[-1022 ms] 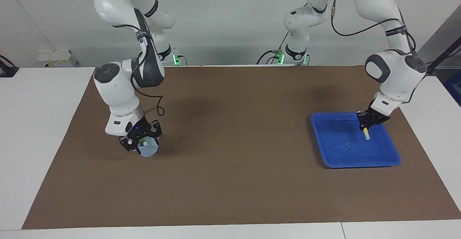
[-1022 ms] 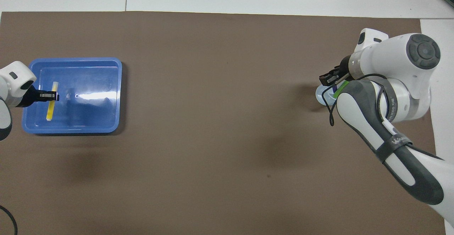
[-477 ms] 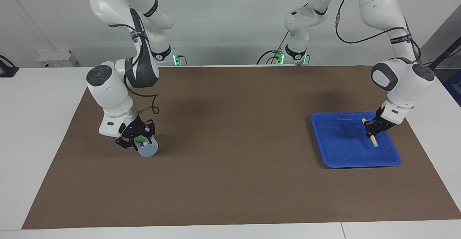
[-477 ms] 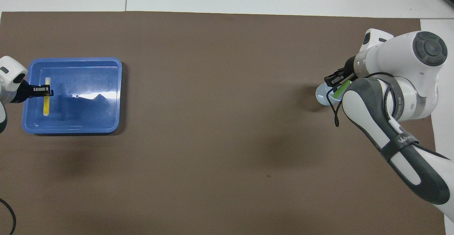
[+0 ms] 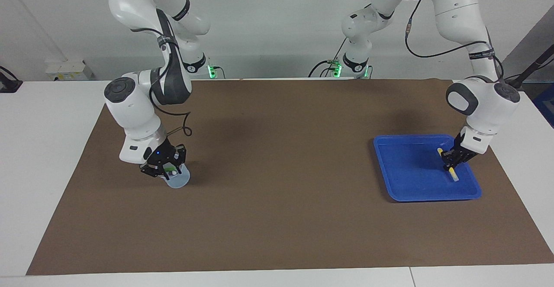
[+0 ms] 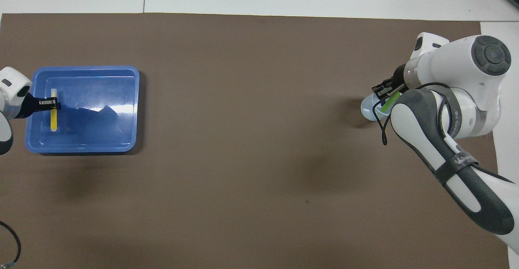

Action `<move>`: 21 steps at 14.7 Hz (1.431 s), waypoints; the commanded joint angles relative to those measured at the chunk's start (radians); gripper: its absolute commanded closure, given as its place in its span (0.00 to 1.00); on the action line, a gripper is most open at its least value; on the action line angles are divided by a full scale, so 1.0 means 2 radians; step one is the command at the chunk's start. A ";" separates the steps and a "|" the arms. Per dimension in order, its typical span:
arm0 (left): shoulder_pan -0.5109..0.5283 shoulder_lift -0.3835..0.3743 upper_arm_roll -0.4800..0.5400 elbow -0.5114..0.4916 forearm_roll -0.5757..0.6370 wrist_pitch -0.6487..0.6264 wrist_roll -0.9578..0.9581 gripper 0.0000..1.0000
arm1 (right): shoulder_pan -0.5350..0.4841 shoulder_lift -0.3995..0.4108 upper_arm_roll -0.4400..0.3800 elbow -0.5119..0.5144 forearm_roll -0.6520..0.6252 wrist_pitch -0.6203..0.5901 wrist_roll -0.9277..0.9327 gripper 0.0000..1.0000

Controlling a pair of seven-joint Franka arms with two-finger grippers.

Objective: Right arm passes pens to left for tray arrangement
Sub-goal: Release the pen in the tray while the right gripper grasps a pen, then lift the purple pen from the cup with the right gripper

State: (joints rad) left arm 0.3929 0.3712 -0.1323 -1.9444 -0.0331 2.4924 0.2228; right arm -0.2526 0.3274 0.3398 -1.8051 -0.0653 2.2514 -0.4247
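The blue tray (image 5: 383, 166) lies toward the left arm's end of the table. My left gripper (image 5: 449, 164) is low inside it, shut on the yellow pen (image 5: 453, 174), which lies close to the tray floor along the rim away from the table's middle. In the overhead view the left gripper (image 6: 52, 104) crosses the yellow pen (image 6: 53, 119) in the tray (image 6: 137, 110). My right gripper (image 5: 163, 172), with its blue light, is down at the small translucent cup (image 5: 178, 180), around the green pen (image 6: 390, 102) that stands in it. The purple pen is hidden.
A brown mat (image 5: 277, 183) covers the table. The cup (image 6: 367, 108) stands toward the right arm's end, partly under the right gripper (image 6: 380, 94). A black cable loop (image 6: 12, 240) hangs from the left arm.
My left gripper carried the yellow pen toward the tray's outer rim and lowered it. My right gripper shifted slightly at the cup.
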 commanded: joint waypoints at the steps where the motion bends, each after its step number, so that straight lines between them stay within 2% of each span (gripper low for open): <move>1: 0.005 0.010 -0.004 0.006 0.013 0.019 0.007 1.00 | -0.008 -0.003 0.007 -0.003 0.002 -0.003 -0.008 0.60; 4: 0.004 0.010 -0.004 0.005 0.012 0.019 0.032 1.00 | -0.008 -0.003 0.007 -0.005 0.002 -0.002 -0.009 0.62; 6: 0.004 0.011 -0.004 0.006 0.013 0.021 0.046 1.00 | -0.009 -0.003 0.007 -0.005 0.002 -0.003 -0.009 0.73; 9: 0.004 0.012 -0.004 0.006 0.012 0.024 0.048 1.00 | -0.008 -0.003 0.007 -0.005 0.003 -0.004 -0.008 0.82; 12: 0.001 0.012 -0.004 0.003 0.012 0.023 0.047 0.99 | -0.008 -0.003 0.007 -0.005 0.003 -0.007 -0.007 0.97; 13: 0.000 0.012 -0.004 0.003 0.012 0.022 0.047 0.80 | -0.008 -0.003 0.007 -0.004 0.004 -0.008 -0.007 1.00; 14: -0.002 0.012 -0.004 0.003 0.012 0.021 0.047 0.65 | -0.008 -0.003 0.007 -0.003 0.007 -0.010 -0.007 1.00; 15: -0.002 0.012 -0.004 0.003 0.012 0.019 0.047 0.01 | -0.008 -0.003 0.007 0.000 0.010 -0.012 -0.008 1.00; 21: -0.002 0.012 -0.004 0.003 0.012 0.018 0.047 0.00 | -0.003 -0.010 0.014 0.062 0.008 -0.082 -0.014 1.00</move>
State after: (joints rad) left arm 0.3922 0.3858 -0.1413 -1.9444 -0.0275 2.5189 0.3134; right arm -0.2515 0.3193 0.3528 -1.7305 -0.0613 2.1483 -0.4247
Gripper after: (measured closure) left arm 0.154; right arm 0.824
